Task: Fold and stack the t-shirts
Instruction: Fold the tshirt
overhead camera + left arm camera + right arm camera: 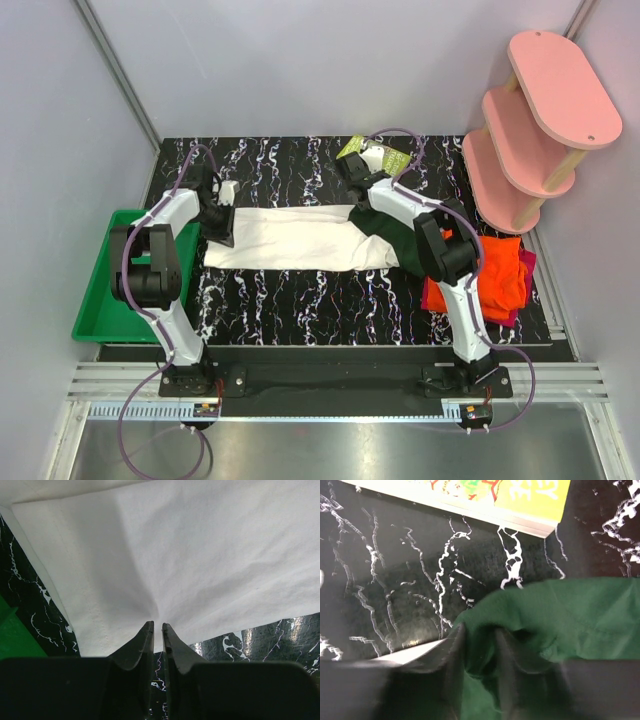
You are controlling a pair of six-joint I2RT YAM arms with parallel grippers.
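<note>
Carefully, left gripper (156,625) pinched on the cream-white cloth t-shirt (300,238) and right gripper (479,633) opening at the dark green cloth (560,610), hold the left end still.

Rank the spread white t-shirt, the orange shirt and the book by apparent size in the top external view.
Largest to smallest:
1. white t-shirt
2. orange shirt, partly hidden
3. book, partly hidden, clearly smallest
</note>
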